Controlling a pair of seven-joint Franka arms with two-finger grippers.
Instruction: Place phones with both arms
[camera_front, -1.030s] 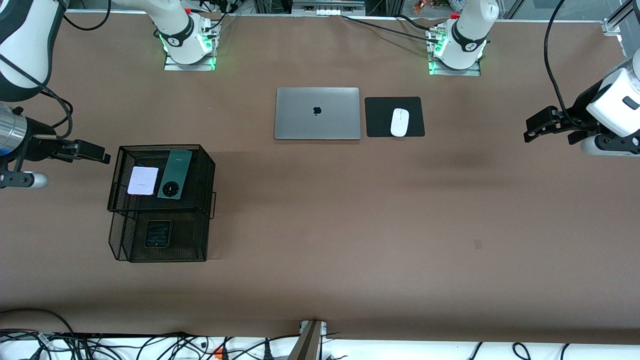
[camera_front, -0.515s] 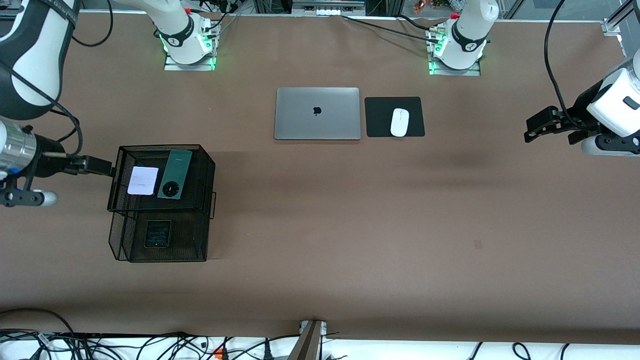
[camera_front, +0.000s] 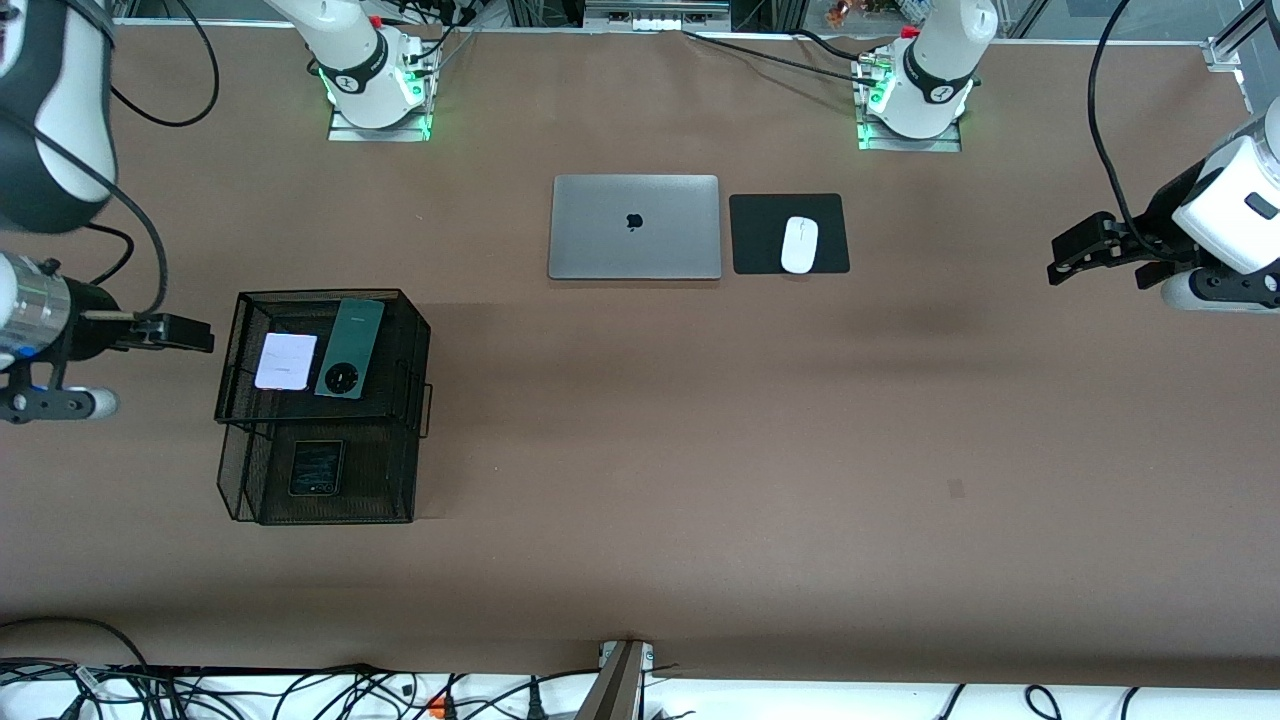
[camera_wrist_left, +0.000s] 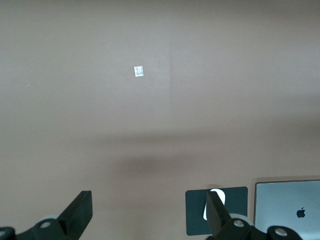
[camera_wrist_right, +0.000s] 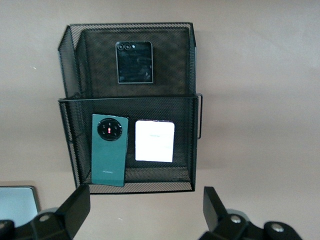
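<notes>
A black wire-mesh rack (camera_front: 322, 405) with two tiers stands toward the right arm's end of the smooth brown table (camera_front: 640, 450). Its upper tray holds the flat pale lilac phone (camera_front: 285, 361) beside the longer dark green phone (camera_front: 349, 348) with its round camera ring; the lower tray, nearer the front camera, holds the squarish black phone (camera_front: 316, 467). The right gripper (camera_front: 180, 333) hangs just beside the rack's upper rim, jaws spread, holding nothing. The left gripper (camera_front: 1075, 250), jaws released too, waits over bare table at the left arm's end. The silver laptop (camera_front: 635, 227) and white mouse (camera_front: 799, 244) on a black pad (camera_front: 789, 233) lie near the bases, with wide bare tabletop nearer the front camera.
</notes>
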